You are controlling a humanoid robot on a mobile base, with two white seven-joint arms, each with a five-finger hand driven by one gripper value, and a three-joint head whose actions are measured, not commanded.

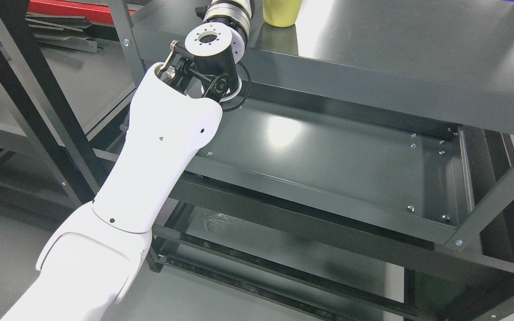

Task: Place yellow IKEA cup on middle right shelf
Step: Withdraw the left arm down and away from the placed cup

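Dark grey metal shelving [328, 178] fills the frame; at top centre stands the smooth yellow plastic cup [281, 12], probably light, rigid, slippery, best gripped around its wall, while the left arm's hand is cropped, its state untellable.

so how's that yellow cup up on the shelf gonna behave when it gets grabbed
The yellow cup looks like smooth rigid plastic, so probably light, stiff and slightly slippery. It stands upright on the glossy shelf, so a sideways nudge would likely slide it. Its top is out of frame.

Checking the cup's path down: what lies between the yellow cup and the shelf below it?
In the head view, the top shelf's front lip, then open air; the lower shelf is bare.
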